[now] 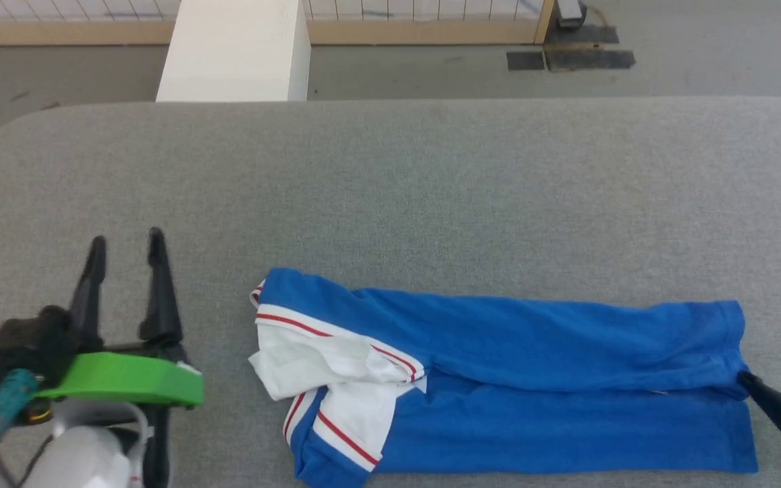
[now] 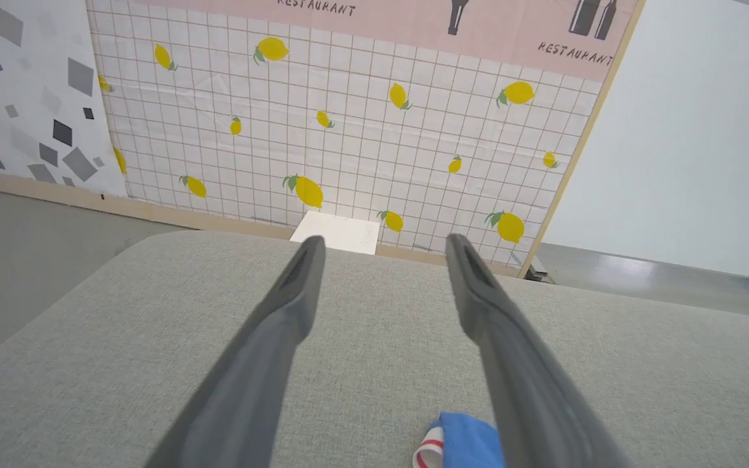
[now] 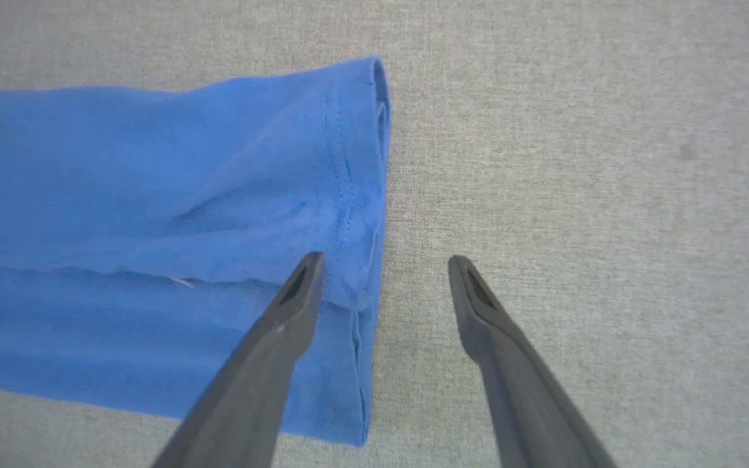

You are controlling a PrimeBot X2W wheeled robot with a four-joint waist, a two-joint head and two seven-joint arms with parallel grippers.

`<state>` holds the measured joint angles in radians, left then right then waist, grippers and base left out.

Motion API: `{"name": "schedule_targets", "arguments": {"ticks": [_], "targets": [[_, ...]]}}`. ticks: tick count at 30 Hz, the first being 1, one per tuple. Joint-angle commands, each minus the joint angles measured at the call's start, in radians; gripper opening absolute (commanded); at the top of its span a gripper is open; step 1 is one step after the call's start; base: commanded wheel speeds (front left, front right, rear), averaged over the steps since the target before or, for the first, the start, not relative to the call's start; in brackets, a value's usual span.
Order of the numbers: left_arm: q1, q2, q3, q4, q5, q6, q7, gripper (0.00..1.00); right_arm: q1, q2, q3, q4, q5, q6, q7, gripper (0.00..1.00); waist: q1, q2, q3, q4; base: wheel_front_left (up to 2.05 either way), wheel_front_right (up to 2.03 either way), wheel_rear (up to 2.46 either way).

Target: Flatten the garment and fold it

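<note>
Grey tabletop [image 1: 431, 190]: spread R gripper [image 3: 384, 263] straddles garment [image 1: 533, 352] hem.

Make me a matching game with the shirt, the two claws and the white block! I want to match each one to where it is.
1. garment
2. left claw
3. right claw
4. white block

a. open at the garment's hem
b. standing beyond the far edge of the table
c. open above bare table
d. lying long and narrow on the table

Pairs: 1-d, 2-c, 3-a, 4-b
</note>
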<state>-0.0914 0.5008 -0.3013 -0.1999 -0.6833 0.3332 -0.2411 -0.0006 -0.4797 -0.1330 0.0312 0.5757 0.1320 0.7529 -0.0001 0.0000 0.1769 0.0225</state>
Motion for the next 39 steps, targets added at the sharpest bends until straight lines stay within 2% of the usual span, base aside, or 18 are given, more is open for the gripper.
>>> {"name": "schedule_targets", "arguments": {"ticks": [1,9,16,17,18,19,25,30,34,39], "targets": [[-0.022,-0.021,-0.010,0.019,0.033,-0.015,-0.011,1.00,-0.026,-0.007,0.022,0.025,0.011,-0.001,-0.003,1.00,0.0001,0.0000,0.022,0.005,0.00,0.00,0.00],[-0.039,-0.120,0.031,0.053,0.146,-0.074,-0.020,1.00,-0.076,-0.001,0.160,0.094,0.066,-0.001,0.005,1.00,0.0001,0.0000,0.055,0.014,0.00,0.00,0.00],[-0.026,-0.192,0.079,0.076,0.191,-0.130,-0.020,1.00,-0.099,-0.017,0.213,0.124,0.079,-0.001,-0.001,1.00,0.0001,0.0000,0.064,0.022,0.00,0.00,0.00],[-0.026,-0.199,0.084,0.079,0.196,-0.137,-0.020,1.00,-0.101,-0.022,0.213,0.132,0.080,-0.001,0.001,0.50,0.0001,0.0000,0.065,0.023,0.00,0.00,0.00],[-0.025,-0.208,0.092,0.082,0.203,-0.144,-0.020,1.00,-0.104,-0.028,0.214,0.138,0.082,-0.001,0.000,0.15,0.0001,0.0000,0.065,0.023,0.00,0.00,0.00],[-0.024,-0.214,0.098,0.084,0.208,-0.149,-0.020,1.00,-0.107,-0.035,0.212,0.142,0.080,-0.001,-0.003,0.00,0.0001,0.0000,0.066,0.022,0.00,0.00,0.00],[-0.015,-0.246,0.127,0.097,0.235,-0.184,-0.021,1.00,-0.120,-0.100,0.167,0.191,0.046,-0.001,-0.006,0.00,0.0001,0.0000,0.067,0.018,0.00,0.00,0.00],[-0.015,-0.260,0.138,0.112,0.249,-0.208,-0.021,1.00,-0.136,-0.154,0.054,0.284,-0.019,-0.001,-0.021,0.00,0.0001,0.0000,0.068,0.017,0.00,0.00,0.00],[-0.020,-0.272,0.144,0.122,0.255,-0.219,-0.021,1.00,-0.158,-0.174,-0.029,0.368,-0.106,-0.001,-0.041,0.00,0.0001,0.0000,0.068,0.015,0.00,0.00,0.00],[-0.014,-0.290,0.150,0.139,0.257,-0.232,-0.021,1.00,-0.177,-0.175,-0.060,0.402,-0.194,-0.001,-0.031,0.00,0.0001,0.0000,0.049,0.011,0.00,0.00,0.00]]}}
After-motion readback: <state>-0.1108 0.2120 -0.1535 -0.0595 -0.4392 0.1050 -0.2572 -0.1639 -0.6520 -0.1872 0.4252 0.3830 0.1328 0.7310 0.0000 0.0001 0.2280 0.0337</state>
